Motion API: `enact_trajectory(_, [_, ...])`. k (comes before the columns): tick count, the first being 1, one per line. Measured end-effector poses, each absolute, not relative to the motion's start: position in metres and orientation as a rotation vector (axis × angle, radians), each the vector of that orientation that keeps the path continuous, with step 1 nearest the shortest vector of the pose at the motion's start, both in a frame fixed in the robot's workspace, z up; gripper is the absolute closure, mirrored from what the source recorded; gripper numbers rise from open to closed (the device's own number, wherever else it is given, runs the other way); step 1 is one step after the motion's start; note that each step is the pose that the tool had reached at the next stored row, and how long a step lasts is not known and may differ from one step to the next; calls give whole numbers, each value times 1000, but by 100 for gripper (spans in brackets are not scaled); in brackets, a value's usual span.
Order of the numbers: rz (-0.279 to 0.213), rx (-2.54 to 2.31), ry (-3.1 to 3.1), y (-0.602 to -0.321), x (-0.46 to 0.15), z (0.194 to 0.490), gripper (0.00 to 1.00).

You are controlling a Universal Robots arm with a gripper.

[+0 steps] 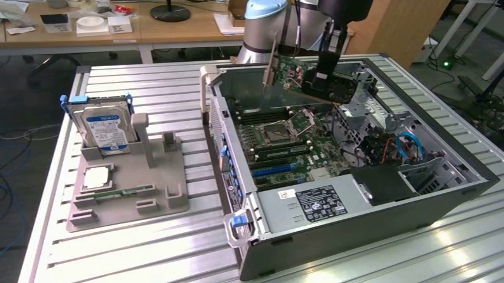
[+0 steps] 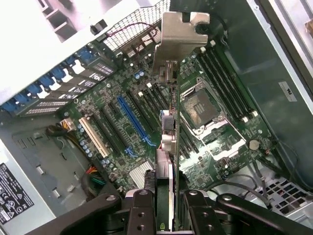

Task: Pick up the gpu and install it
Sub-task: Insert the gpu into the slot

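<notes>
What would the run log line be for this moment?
gripper: shut on gpu | gpu: held over motherboard of open computer case, not seated in a slot | hard drive: upright in grey holder

the exterior view stands off the arm, raised above a corner of the slatted metal table (image 1: 141, 253). it looks down at a slant from middling range. the open computer case (image 1: 441, 200) takes the middle and right of the frame, a grey parts stand (image 1: 118, 206) the left, and wooden desks (image 1: 181, 32) the top edge. the wrist view sits right behind the gripper (image 2: 167, 196), close in. it looks along the clamped gpu (image 2: 181, 34), nearly straight down into the case. both views share the motherboard (image 1: 311, 154), the gpu and the case interior.
</notes>
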State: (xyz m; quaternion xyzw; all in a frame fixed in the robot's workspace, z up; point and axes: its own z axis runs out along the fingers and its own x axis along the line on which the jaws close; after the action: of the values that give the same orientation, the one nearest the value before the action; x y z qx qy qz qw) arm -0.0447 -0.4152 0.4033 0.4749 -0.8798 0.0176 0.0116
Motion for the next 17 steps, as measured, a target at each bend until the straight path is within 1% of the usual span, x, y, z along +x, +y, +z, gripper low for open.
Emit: enact_trajectory(17, [60,1710,-2614,-415,-45,397,73])
